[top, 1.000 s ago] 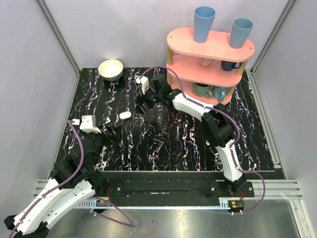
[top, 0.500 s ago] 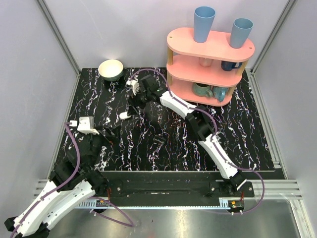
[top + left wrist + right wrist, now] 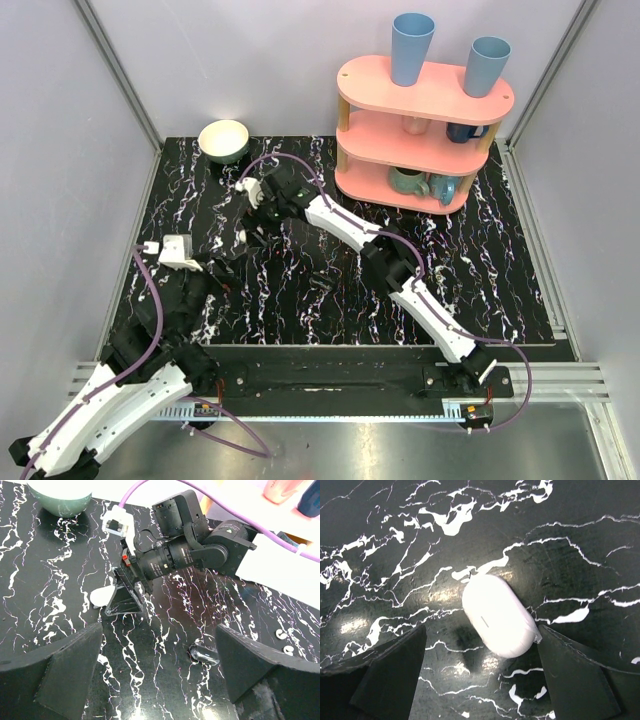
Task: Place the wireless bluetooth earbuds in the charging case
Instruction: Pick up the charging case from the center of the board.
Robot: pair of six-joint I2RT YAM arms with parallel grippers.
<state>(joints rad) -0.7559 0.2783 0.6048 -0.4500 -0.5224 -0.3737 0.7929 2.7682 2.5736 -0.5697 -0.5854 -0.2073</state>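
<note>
Toward the far left of the table [image 3: 500, 270], my right gripper [image 3: 481, 635] hangs spread wide over the charging case [image 3: 500, 616], which lies flat between its fingers [image 3: 390, 675]. My left gripper [image 3: 159, 632], also spread and holding nothing, sits at the near left, well apart.

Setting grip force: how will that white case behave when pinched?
The charging case looks like smooth, glossy hard plastic, so probably stiff but slippery. Its rounded ends could let it squirt or spin from the right fingers. It lies flat on its broad side, so rolling seems unlikely.
</note>
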